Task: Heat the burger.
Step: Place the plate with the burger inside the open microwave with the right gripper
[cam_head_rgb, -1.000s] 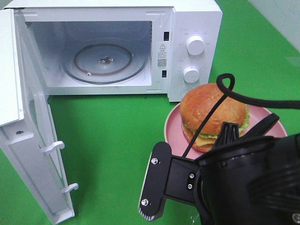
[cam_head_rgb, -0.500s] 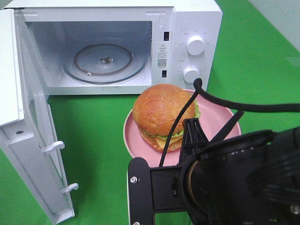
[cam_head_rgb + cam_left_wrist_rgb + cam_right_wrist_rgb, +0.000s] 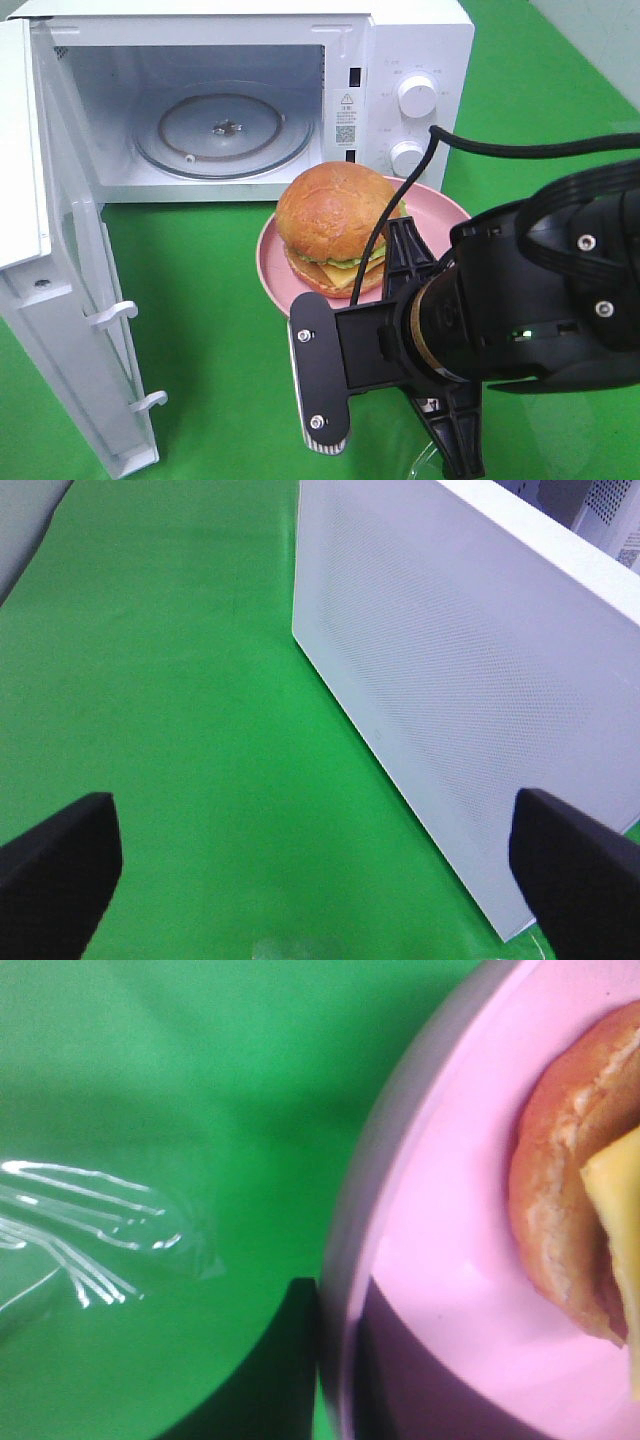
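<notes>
Burger: the burger (image 3: 335, 225) sits on a pink plate (image 3: 272, 265) held up above the green table (image 3: 220, 330), just in front of the microwave (image 3: 400, 40), off the lower right corner of its opening.
Right gripper: the right gripper (image 3: 335, 1360) pinches the plate's near rim, with one dark finger under the outside edge and one over the inside. The burger itself is not touched.
Left gripper: the left gripper (image 3: 318, 865) is spread wide and holds nothing. It hangs over bare green beside a white perforated panel of the microwave; I cannot tell whether that is the door or a side wall.
Done: the door (image 3: 60, 300) stands open and the glass turntable (image 3: 222, 135) is bare.
Left: the plate looks not yet inside. By my reading, it must go onto the turntable, the rim be released, the door shut and a dial (image 3: 417, 95) turned.
Lifted or sliding: lifted.
Edges: the plate's far rim is near the front panel under the lower dial (image 3: 408, 158). That post and the opening's sill are the likely snags.
Open room: the opening lies further in and towards the door's side of the plate. Clear green lies between plate and door, which are well apart.
Other: clear plastic (image 3: 80, 1240) lies on the table near the plate's rim.
</notes>
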{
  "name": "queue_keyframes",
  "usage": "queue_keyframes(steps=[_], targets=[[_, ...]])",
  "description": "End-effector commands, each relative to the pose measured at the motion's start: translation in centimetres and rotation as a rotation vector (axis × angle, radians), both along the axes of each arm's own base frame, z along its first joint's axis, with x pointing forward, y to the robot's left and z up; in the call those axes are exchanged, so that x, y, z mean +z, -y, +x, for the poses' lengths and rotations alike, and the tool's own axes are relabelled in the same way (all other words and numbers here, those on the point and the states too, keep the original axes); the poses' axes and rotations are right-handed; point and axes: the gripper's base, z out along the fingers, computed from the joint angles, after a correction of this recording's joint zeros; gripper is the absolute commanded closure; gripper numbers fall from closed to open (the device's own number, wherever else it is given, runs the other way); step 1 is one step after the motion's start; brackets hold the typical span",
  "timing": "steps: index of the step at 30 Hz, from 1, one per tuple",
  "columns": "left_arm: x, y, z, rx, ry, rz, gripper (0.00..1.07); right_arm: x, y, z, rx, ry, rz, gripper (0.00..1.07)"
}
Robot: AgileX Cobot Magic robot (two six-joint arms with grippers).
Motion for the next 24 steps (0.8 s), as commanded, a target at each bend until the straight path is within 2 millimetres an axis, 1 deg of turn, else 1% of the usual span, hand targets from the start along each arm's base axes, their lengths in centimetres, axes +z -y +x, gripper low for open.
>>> queue_keyframes(steps=[1,7,14,20,24], targets=[[0.0,0.0,-0.3,-0.008,0.024,0.000,0.09,0.3,-0.1,0.5,0.066,0.025,0.018,1.07],[0.0,0.0,-0.3,-0.008,0.024,0.000,0.09,0.2,-0.3,1.4,0.145,-0.007,0.086,1.07],[0.0,0.0,-0.3,-0.008,0.024,0.000,0.09,0.1,0.6,2.4,0.203,-0.028,0.051,1.07],[0.0,0.0,-0.3,-0.008,0.024,0.000,0.09,0.1,1.2,3.2,0.216,-0.037,0.066,1.07],[0.0,0.0,-0.3,-0.008,0.024,0.000,0.09,0.1,1.4,3.7,0.267,-0.036,0.065,1.07]])
